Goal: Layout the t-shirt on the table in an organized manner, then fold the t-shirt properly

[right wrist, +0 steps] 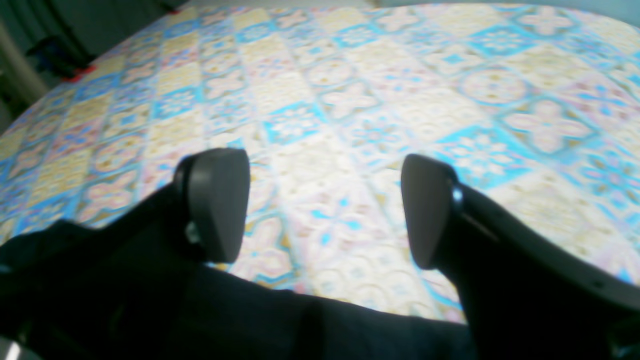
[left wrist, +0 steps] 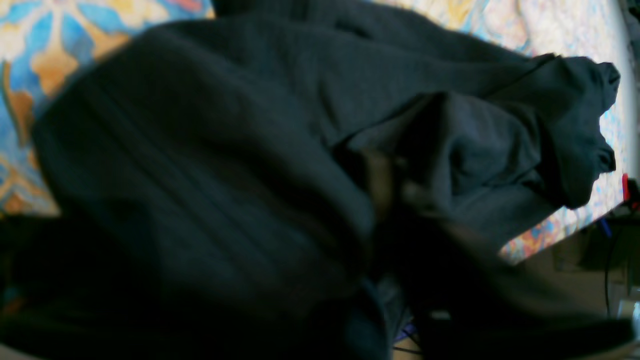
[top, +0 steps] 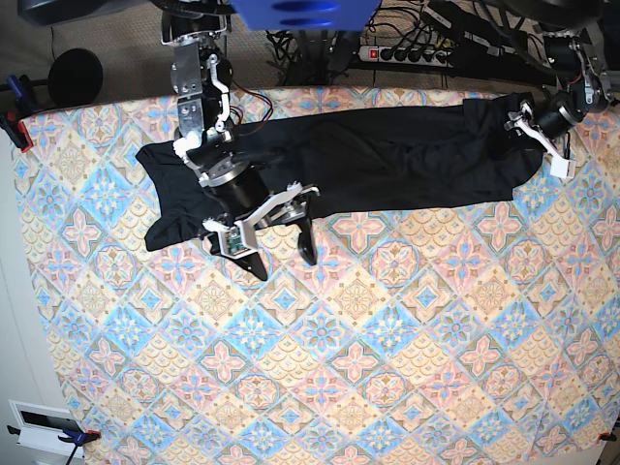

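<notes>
Over the left part of the table (top: 320,387), the right gripper (top: 279,242) hovers with its fingers (right wrist: 220,200) spread wide and empty, just near of the t-shirt (top: 387,165), which stretches as a rumpled band along the far edge. At the far right the left gripper (top: 531,131) sits at the shirt's end, its fingers buried in fabric; I cannot tell their spread. The layout step would go best by gripping a single layer at each end and pulling apart evenly.

The plain black t-shirt (top: 368,160) lies stretched in a long rumpled band along the far side of the desk (top: 387,339), one end bunched beneath the right tool (top: 281,244), the other end at the left tool (top: 528,126).
</notes>
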### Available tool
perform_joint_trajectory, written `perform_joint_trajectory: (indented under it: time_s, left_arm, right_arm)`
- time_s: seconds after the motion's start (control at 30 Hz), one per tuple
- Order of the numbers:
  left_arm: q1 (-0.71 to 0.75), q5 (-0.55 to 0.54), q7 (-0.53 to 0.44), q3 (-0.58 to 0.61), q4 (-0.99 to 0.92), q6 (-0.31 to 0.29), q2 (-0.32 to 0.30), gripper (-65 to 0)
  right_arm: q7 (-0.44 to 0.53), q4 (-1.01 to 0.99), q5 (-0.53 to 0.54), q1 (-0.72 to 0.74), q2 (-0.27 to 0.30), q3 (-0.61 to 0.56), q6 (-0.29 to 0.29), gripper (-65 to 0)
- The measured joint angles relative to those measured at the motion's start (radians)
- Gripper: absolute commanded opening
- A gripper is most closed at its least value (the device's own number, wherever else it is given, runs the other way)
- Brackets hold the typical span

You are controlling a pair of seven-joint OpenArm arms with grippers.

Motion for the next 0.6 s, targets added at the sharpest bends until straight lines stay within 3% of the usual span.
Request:
perform_joint_trajectory:
  time_s: [0.07,0.3,0.43,0.53,0.6]
  left_arm:
    - [-0.001,0.002,0.006,0.0,-0.003,0.0,0.0,-65.0]
    - [-0.023,0.014,0.041,0.0,0.024,0.002,0.002,-65.0]
    - [-0.023,0.09,0.119,0.011,0.213,0.019,0.061,-65.0]
    - [-0.051,0.052,0.175,0.058,0.349,0.01,0.126,-65.0]
    - [-0.104,0.016,0.205,0.12,0.399,0.004,0.121,-65.0]
  right_arm:
    - [0.001,0.0,0.0,-0.003,0.0,0.035,0.0,-19.1]
    - [-0.006,-0.002,0.0,-0.048,-0.001,0.154,0.0,-19.1]
    - [-0.098,-0.002,0.002,-0.053,-0.003,0.259,0.007,-19.1]
    - [-0.136,-0.003,0.001,-0.052,-0.006,0.352,-0.001,-19.1]
    - [-0.14,-0.003,0.001,-0.052,-0.002,0.393,-0.001,-19.1]
